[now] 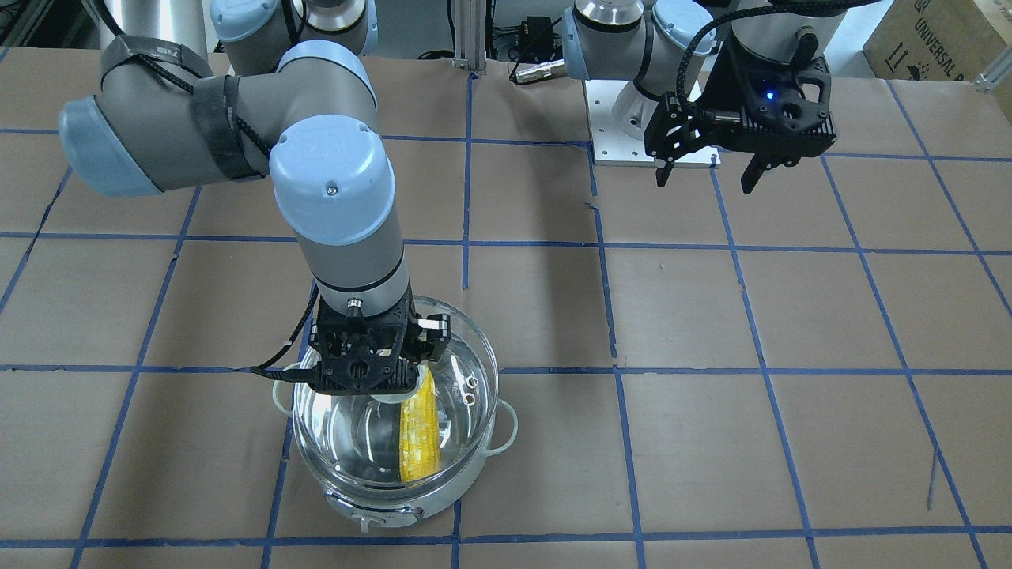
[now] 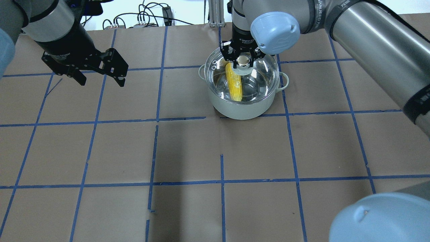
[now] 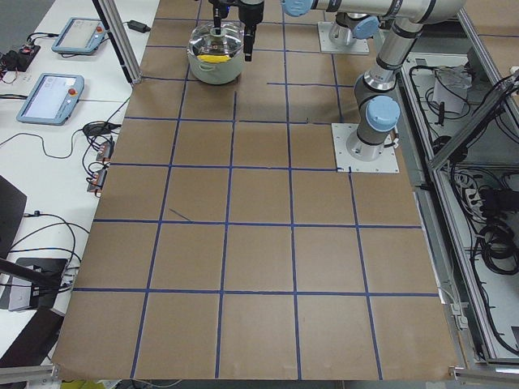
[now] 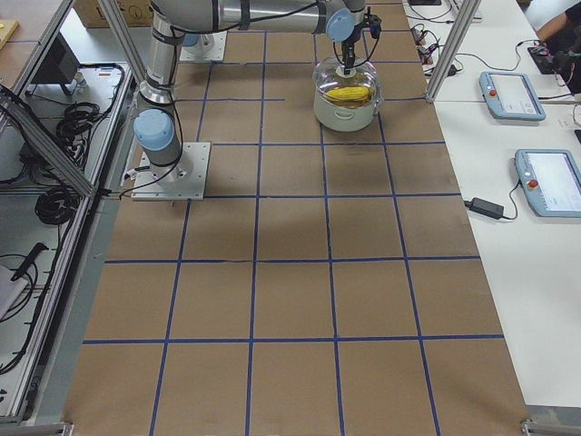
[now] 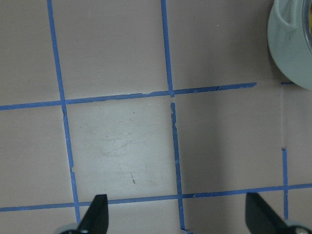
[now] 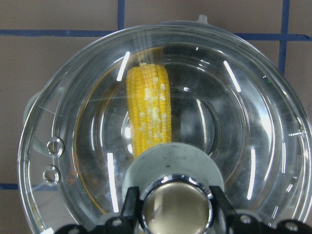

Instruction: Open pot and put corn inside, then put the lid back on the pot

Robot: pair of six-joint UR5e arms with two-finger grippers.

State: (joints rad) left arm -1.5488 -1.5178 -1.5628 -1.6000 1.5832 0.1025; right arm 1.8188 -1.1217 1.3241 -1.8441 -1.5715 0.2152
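Note:
The steel pot stands at the far middle of the table with the yellow corn lying inside it. The clear glass lid is held just above the pot's rim. My right gripper is over the pot, with its fingers closed on either side of the lid's knob. In the right wrist view the knob sits between the fingers, with the corn under the glass. My left gripper is open and empty above the table, well left of the pot. In the front view the left gripper hangs open.
Brown paper with a blue tape grid covers the table. The left wrist view shows bare paper and the pot's edge at the top right. Cables lie beyond the far edge. The right arm's base plate is at the back.

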